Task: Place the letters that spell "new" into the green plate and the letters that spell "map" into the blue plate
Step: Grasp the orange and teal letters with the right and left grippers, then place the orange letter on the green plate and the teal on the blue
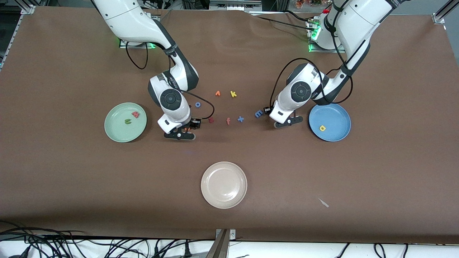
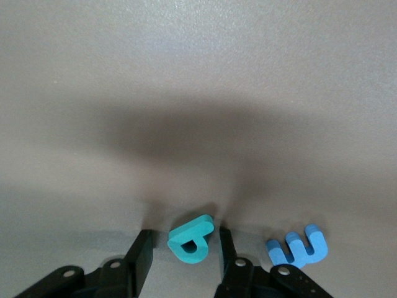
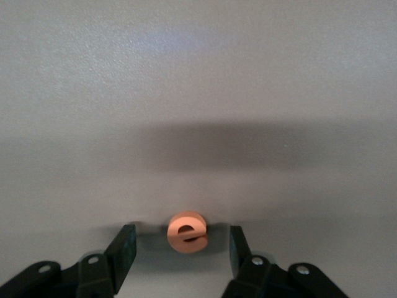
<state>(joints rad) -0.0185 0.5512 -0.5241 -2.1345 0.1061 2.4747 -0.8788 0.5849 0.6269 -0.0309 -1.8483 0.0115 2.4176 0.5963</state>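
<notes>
My left gripper [image 2: 181, 254] straddles the "p" [image 2: 191, 239] mid-table, jaws spread; the "m" [image 2: 298, 246] just beside could get nudged. My right gripper [image 3: 181, 248], also spread, brackets the "e" [image 3: 187, 233]; an off-centre squeeze could flip it.

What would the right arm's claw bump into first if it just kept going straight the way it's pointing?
Most likely the orange "e". The right claw points down at the table, and that letter sits between its fingers, which stand apart on either side. Past the letter there is only tabletop, though how much gap remains is hard to judge.
</notes>
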